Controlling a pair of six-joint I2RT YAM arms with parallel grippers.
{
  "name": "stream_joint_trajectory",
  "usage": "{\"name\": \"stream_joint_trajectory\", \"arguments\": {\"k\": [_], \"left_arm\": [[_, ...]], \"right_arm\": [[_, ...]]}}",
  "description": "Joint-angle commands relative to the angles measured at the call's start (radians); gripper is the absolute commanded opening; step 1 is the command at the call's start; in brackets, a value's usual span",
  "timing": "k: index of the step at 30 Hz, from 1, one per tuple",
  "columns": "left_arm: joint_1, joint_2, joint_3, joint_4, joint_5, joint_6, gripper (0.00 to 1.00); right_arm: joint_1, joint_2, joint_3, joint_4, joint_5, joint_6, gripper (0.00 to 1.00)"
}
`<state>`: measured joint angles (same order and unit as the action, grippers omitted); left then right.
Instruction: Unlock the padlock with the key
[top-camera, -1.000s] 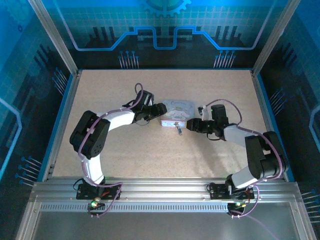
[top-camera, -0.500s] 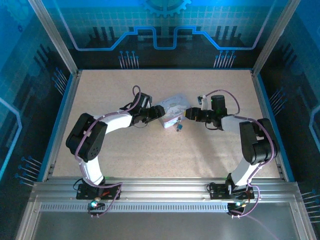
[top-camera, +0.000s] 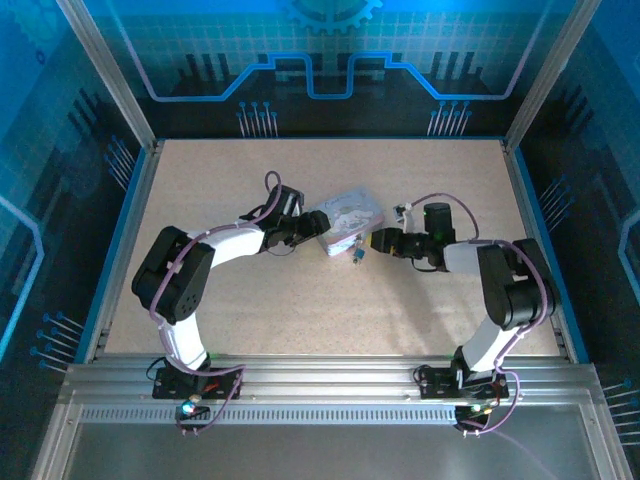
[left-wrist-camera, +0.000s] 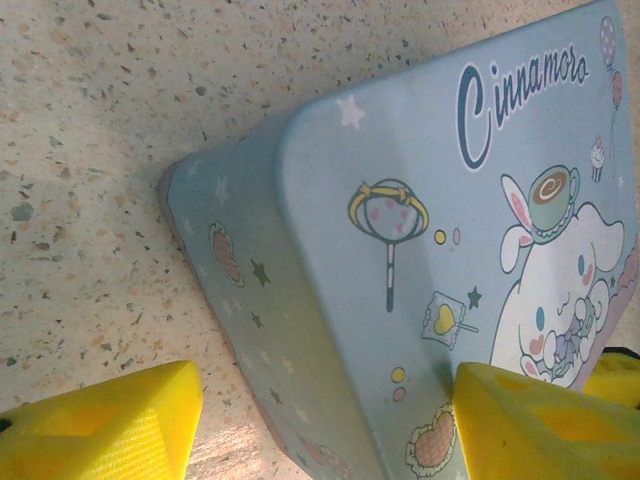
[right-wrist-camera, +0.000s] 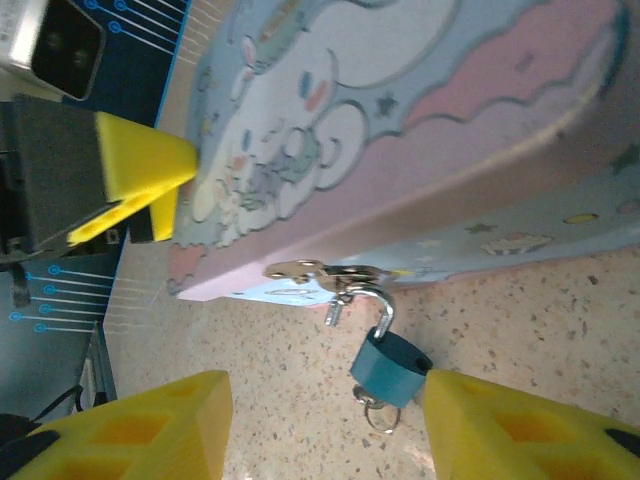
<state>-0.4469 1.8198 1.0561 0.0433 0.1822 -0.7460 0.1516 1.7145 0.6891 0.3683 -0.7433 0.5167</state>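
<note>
Right gripper (right-wrist-camera: 325, 398), about half open, is being moved toward the hanging padlock (right-wrist-camera: 390, 365), which risks being knocked aside, its tiny key (right-wrist-camera: 377, 413) missed, if closed off-centre.

Beige speckled surface (top-camera: 300, 300), blue edge trim. Blue-lit back wall (top-camera: 330, 60) w/ circuit-style print, prob. acrylic. Alu posts (top-camera: 105, 70) at corners, ribbed alu rail (top-camera: 330, 385) along near edge.

Tin (left-wrist-camera: 330, 300), left wrist view: dark-blue cursive "Cinnamoro" (left-wrist-camera: 520, 95) printed on the lid, top right, above the cartoon dog with a teacup on its head. The word ends short of the frame edge. Top view: the lid print is too small to read.
</note>
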Motion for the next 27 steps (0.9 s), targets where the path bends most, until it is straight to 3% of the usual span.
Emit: {"name": "stream_joint_trajectory", "arguments": {"k": [1, 14, 27], "left_arm": [[-0.004, -0.014, -0.014, -0.047, 0.026, -0.009, 0.67], [-0.006, -0.009, -0.018, -0.026, 0.031, -0.027, 0.67], [-0.006, -0.01, -0.018, -0.014, 0.039, -0.037, 0.66]], "right_arm": [[0.017, 0.041, 0.025, 0.029, -0.035, 0.023, 0.51], [0.058, 0.128, 0.049, 0.077, -0.015, 0.061, 0.35], [0.082, 0.163, 0.038, 0.115, 0.019, 0.103, 0.29]]}}
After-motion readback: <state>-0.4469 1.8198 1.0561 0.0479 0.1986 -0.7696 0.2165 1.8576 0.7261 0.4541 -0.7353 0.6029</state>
